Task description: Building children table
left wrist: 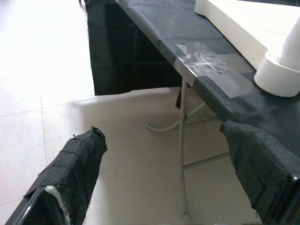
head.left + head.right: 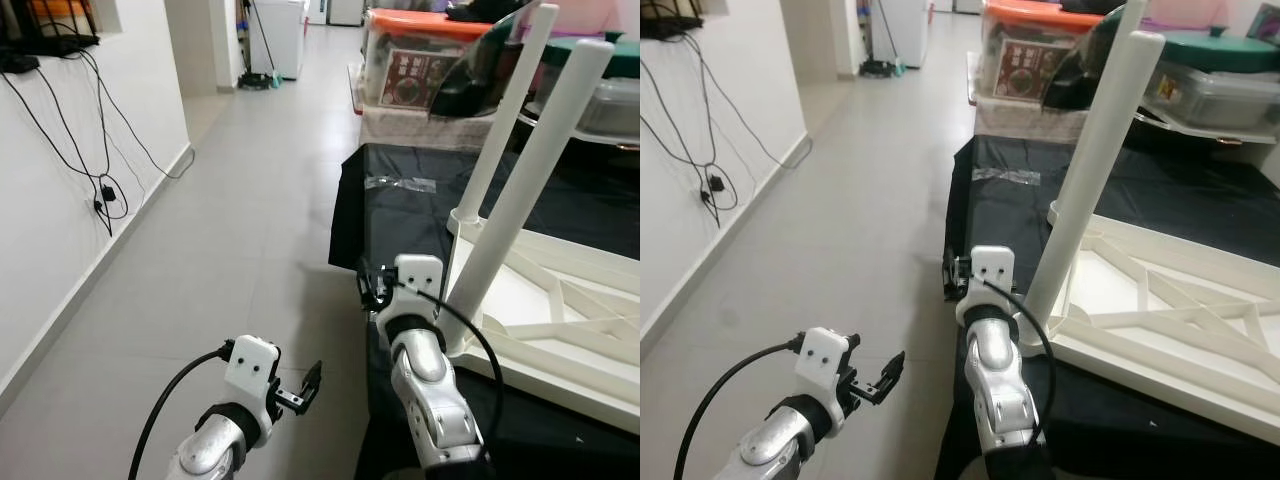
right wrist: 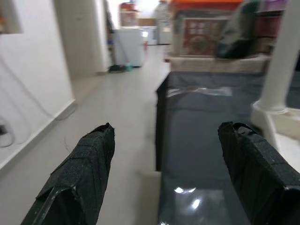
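I see the white children's table (image 2: 1160, 320) lying upside down at the right of the head views, on a work table draped in a black cloth (image 2: 1020, 215). Two white legs stand up from it: the nearer leg (image 2: 1090, 170) rises aslant from its corner socket toward the upper right, and a second leg (image 2: 512, 110) shows behind it in the left eye view.

My right gripper (image 3: 168, 173) sits at the lower centre of the head views, at the left edge of the black cloth, just beside the base of the nearer leg. In its wrist view the two black fingers (image 3: 82, 173) are spread wide with nothing between them.

My left gripper (image 2: 305, 388) hovers at the lower left, over the grey tiled floor (image 2: 240, 220), well apart from the table. Its fingers (image 1: 75, 164) are also wide apart and empty.

Farther out, a strip of clear tape (image 2: 400, 183) lies on the cloth, storage boxes (image 2: 1030, 60) are stacked at the top, and black cables (image 2: 100, 150) hang down the white wall at the upper left.
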`<state>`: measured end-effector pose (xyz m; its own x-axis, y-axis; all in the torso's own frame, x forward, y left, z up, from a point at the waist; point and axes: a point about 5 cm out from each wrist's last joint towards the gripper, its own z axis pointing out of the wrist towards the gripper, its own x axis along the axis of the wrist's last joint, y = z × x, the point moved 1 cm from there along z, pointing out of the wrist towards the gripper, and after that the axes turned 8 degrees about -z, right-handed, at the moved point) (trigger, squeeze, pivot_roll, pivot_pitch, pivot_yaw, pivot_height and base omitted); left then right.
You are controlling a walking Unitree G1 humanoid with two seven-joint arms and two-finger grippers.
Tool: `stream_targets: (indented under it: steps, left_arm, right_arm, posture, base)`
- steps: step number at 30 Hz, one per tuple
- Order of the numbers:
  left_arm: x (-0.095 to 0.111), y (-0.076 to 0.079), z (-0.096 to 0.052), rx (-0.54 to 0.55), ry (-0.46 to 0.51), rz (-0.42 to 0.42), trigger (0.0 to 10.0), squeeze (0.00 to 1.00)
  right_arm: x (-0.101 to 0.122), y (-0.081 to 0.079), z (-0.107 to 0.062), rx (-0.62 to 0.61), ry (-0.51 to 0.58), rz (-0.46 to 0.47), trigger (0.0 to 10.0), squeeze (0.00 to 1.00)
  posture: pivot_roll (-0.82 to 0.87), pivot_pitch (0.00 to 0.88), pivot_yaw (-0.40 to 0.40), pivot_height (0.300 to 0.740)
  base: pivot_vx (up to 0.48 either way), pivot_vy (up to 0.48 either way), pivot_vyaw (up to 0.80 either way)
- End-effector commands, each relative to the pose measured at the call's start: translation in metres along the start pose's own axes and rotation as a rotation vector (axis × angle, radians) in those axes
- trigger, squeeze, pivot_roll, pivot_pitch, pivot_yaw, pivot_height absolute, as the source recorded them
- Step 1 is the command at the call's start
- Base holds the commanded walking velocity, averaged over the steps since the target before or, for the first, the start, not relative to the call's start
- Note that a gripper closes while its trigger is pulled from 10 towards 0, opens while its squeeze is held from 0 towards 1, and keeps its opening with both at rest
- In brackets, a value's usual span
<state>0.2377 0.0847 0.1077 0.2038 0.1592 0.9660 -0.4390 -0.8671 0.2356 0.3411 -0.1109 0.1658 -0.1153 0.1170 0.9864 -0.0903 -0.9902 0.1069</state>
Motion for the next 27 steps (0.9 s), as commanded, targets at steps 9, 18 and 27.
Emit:
stream_targets:
  steps: [9, 18, 27]
  left_arm:
    - [-0.003, 0.004, -0.003, -0.009, -0.012, -0.017, 10.0, 0.00]
    - [-0.004, 0.004, -0.002, -0.023, -0.027, -0.022, 10.0, 0.00]
    - [-0.005, 0.005, -0.002, -0.026, -0.031, -0.023, 10.0, 0.00]
  right_arm:
    - [0.000, 0.056, 0.009, -0.413, -0.051, -0.180, 10.0, 0.00]
    - [-0.019, 0.125, -0.015, -0.604, -0.146, -0.287, 10.0, 0.00]
    - [-0.023, 0.180, -0.016, -0.650, -0.140, -0.315, 10.0, 0.00]
  posture:
    - [0.11, 0.048, -0.072, 0.740]
    - [0.10, 0.051, -0.062, 0.740]
    - [0.09, 0.052, -0.058, 0.740]
  base:
    - [0.000, 0.000, 0.00]
    - [0.000, 0.000, 0.00]
    - [0.000, 0.000, 0.00]
